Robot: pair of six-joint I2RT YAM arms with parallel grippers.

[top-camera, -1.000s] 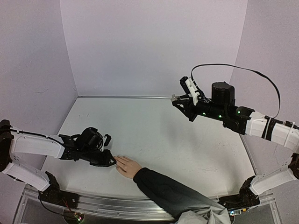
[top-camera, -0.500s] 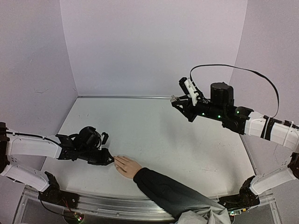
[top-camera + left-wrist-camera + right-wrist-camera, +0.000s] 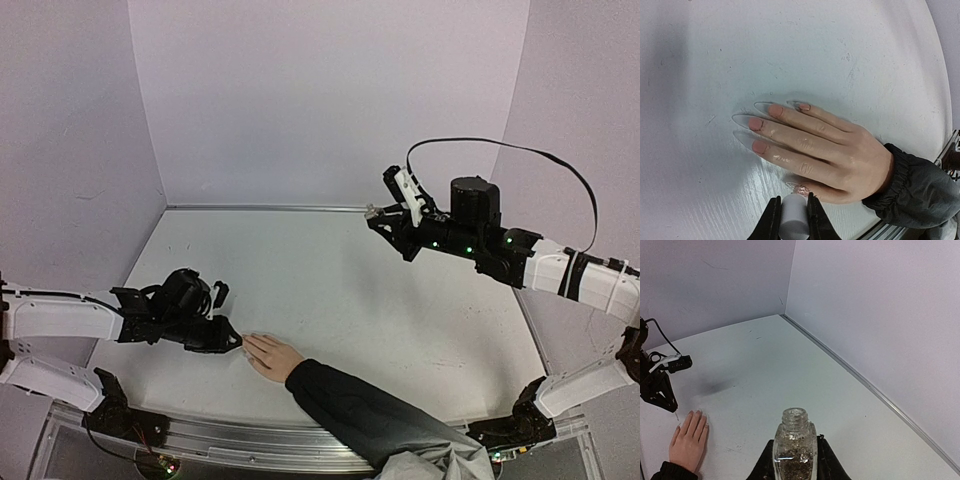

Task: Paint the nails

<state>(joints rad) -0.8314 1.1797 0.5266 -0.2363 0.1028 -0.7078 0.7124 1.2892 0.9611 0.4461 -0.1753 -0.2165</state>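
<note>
A light-skinned hand in a dark sleeve lies flat on the white table, fingers spread. Its nails are long and pale with pink beds; the nearest one carries glittery polish. My left gripper is shut on a white cylindrical brush cap, right at that glittery nail. From above, the left gripper sits at the fingertips of the hand. My right gripper is shut on a small clear glass bottle of glitter polish, uncapped and upright, held high at the back right.
White walls enclose the table, with a metal strip along the back wall's foot. The sleeved forearm crosses the front edge between the two arm bases. A black cable loops above the right arm.
The left arm's elbow has sunk and slid left, while its gripper stays at the fingertips. The right arm shifted slightly, then held still. The hand has not moved.
</note>
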